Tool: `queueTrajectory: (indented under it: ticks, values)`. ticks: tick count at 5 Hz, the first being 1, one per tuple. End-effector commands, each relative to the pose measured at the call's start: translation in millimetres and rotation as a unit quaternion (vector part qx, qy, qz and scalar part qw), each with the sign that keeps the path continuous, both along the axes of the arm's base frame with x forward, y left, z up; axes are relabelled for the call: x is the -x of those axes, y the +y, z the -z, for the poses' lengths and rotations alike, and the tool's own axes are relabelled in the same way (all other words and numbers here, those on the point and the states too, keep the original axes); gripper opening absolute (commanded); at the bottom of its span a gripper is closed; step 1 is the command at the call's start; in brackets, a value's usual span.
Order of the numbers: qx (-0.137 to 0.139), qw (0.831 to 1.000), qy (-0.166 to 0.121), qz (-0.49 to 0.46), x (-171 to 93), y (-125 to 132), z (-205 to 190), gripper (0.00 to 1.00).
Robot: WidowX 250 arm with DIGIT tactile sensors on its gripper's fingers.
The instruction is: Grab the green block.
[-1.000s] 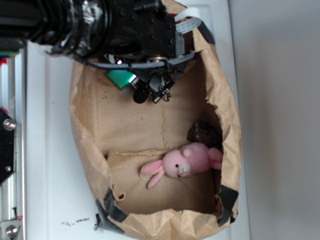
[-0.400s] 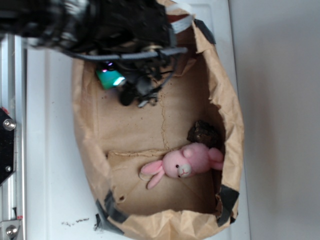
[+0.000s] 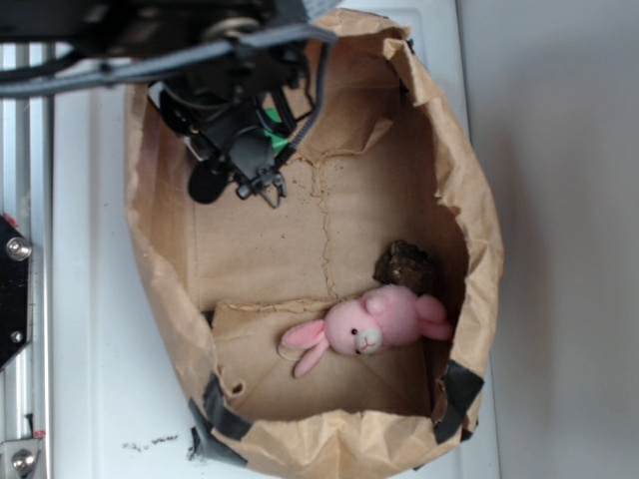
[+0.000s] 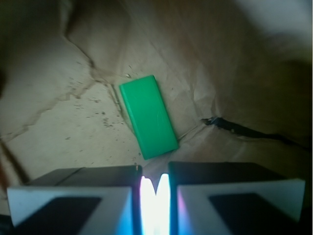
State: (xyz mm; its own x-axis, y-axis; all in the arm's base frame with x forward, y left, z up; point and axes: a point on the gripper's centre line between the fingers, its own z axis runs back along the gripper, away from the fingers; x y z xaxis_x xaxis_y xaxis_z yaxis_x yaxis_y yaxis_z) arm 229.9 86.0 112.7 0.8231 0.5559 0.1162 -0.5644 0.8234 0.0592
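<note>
**Approach on green block, no grasp yet**

Gripper (image 4: 155, 188) is pressed nearly together and empty. Green block (image 4: 148, 116) lies flat on the paper bag (image 3: 454, 190) floor just ahead of the fingertips, untouched. Spread the jaws, centre across its narrow width, descend, then close.

The robot arm (image 3: 150, 25) is black and blocky, blurred in the exterior view, with a grey cable running along its lower edge and a thinner dark cable looping down beside it. Its gripper (image 3: 245, 175) is a cluster of black parts with rounded dark knobs and small metal fittings at the tip. In the wrist view the gripper shows as two dark, flat-topped finger blocks with pale white front faces, and a bright white-blue glow fills the narrow slot between them.
</note>
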Motion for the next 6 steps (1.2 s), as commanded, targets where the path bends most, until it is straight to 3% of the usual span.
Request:
queueTrajectory:
  ticks: [1,2,3,5,6]
  values:
    - [-0.036,0.989,-0.050,0.131,-20.6,-49.4,-37.0,0.00]
    - [-0.036,0.989,-0.073,0.121,-30.8,-52.8,-40.2,0.00]
    - [-0.014,0.994,-0.063,0.084,-36.4,-37.4,-38.3,1.00]
    - [0.011,0.998,-0.040,0.054,-46.8,-3.1,-16.3,1.00]
    - [0.051,0.996,-0.026,0.062,-37.0,10.6,7.0,1.00]
